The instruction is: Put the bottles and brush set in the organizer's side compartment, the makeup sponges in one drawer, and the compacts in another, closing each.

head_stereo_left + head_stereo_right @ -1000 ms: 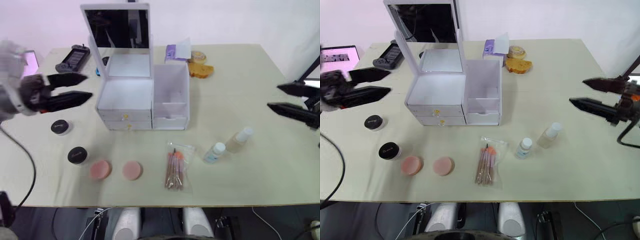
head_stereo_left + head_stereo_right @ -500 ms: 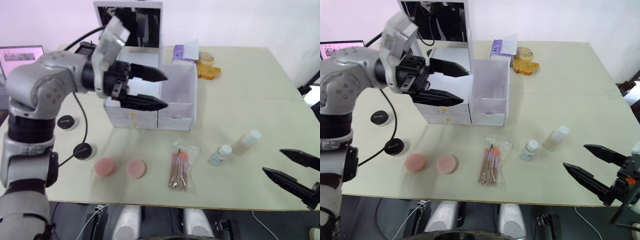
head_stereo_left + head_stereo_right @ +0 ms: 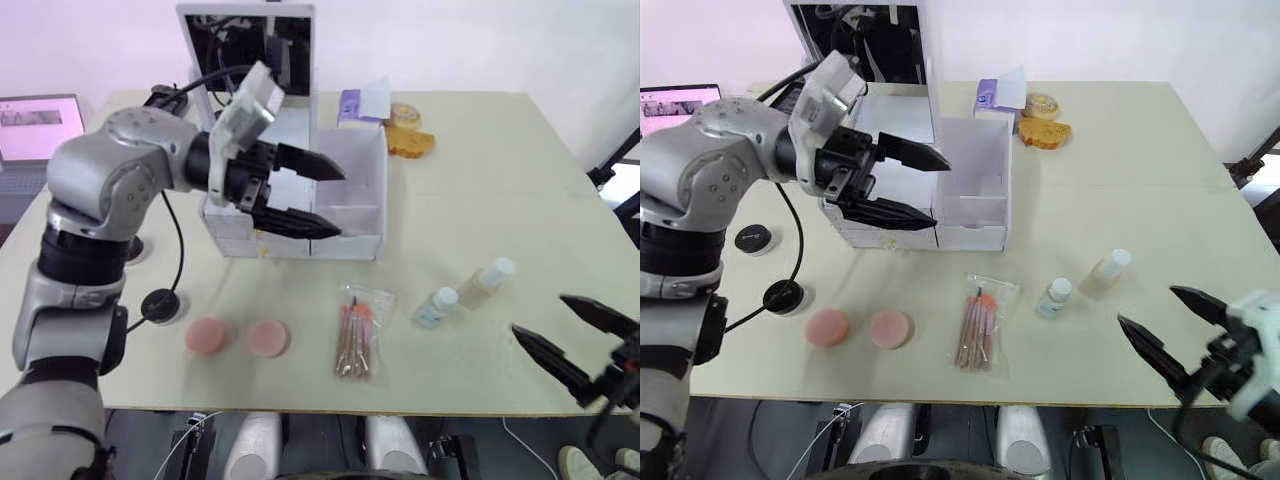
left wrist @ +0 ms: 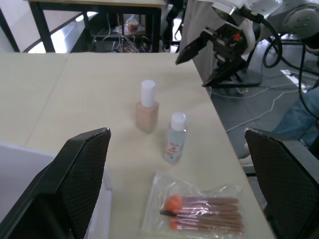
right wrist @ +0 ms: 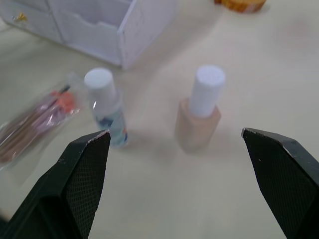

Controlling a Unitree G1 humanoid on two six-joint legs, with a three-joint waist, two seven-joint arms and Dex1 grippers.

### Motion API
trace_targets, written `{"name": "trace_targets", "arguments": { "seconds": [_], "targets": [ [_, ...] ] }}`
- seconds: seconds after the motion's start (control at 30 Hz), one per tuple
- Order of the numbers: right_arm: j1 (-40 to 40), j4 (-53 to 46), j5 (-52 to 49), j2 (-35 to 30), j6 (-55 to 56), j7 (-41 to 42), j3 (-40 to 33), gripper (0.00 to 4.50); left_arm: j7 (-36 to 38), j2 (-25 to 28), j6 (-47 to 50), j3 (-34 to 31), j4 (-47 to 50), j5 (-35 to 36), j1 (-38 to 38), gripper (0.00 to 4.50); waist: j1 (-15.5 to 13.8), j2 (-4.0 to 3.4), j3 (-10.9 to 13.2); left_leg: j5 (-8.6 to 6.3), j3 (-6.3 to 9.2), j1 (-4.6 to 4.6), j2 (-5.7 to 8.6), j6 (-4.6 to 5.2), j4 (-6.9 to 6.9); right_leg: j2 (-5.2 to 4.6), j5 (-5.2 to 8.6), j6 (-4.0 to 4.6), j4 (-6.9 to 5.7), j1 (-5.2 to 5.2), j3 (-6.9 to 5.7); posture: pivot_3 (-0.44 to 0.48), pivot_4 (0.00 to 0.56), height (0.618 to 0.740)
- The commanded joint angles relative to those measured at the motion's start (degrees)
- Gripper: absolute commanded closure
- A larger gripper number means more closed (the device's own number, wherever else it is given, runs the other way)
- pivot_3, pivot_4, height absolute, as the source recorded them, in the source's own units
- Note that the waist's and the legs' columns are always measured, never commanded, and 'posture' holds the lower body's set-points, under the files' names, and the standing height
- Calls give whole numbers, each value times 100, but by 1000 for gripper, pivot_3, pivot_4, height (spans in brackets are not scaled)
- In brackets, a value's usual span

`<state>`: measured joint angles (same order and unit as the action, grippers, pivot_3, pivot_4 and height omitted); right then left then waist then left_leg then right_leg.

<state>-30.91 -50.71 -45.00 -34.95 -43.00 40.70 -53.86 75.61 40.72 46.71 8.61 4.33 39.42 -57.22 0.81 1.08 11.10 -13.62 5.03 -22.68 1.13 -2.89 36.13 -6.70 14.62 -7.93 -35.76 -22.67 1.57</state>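
Note:
The white organizer (image 3: 229,215) stands mid-table with its mirror lid (image 3: 245,45) upright. My left gripper (image 3: 338,203) is open and empty above its drawer section, its tips reaching the side compartment (image 3: 352,195). The brush set (image 3: 355,335) lies in front of the organizer. To its right stand the short blue-label bottle (image 3: 436,306) and the taller yellowish bottle (image 3: 488,282). Two pink makeup sponges (image 3: 204,337) (image 3: 267,338) lie front left. Two black-lidded compacts (image 3: 780,296) (image 3: 752,237) sit further left. My right gripper (image 3: 540,316) is open and empty, low at the front right, pointing at the bottles.
A purple tissue pack (image 3: 358,103), a round tin (image 3: 403,113) and a yellow-brown item (image 3: 410,143) sit behind the organizer. A black handheld device (image 3: 160,97) and a laptop screen (image 3: 35,125) are at the far left. The table's front edge (image 3: 400,408) runs just below the sponges and brushes.
My left arm has swung from the far left in over the organizer. My right arm has dropped from the right side to the front right corner. The camera view has barely shifted.

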Motion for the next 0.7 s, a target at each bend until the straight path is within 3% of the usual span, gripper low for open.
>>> {"name": "trace_targets", "arguments": {
  "seconds": [0.03,0.27,0.5,0.6,0.7],
  "targets": [
    [328,385,478,-103,455,-192,616,44,-209,234,23,-328,296,-39,150,0,-10,4,2,0,3,1,-1,0,-1,1,0,-1,-1,0,-1,0,150,740],
    [717,1256,1254,-245,1227,-3,1662,44,-519,452,200,-643,654,81,540,0,-16,4,2,0,6,-8,4,0,0,1,1,-8,-2,-1,-3,0,150,740],
    [1200,2071,1498,-192,1741,56,2103,44,-796,495,368,-916,929,291,693,0,-1,4,3,0,7,2,3,0,0,2,0,-10,-13,-1,-3,0,150,740],
    [1373,2221,1566,-177,1872,26,2308,923,-855,503,415,-946,971,330,692,0,-1,4,3,0,7,6,3,0,1,2,0,-11,-19,1,-2,0,150,740],
    [1410,2313,1710,-178,2022,2,2482,2377,-910,509,464,-965,1010,389,666,0,-1,4,3,0,7,7,3,0,2,2,0,-11,-21,1,-2,0,150,740]
  ]
}}
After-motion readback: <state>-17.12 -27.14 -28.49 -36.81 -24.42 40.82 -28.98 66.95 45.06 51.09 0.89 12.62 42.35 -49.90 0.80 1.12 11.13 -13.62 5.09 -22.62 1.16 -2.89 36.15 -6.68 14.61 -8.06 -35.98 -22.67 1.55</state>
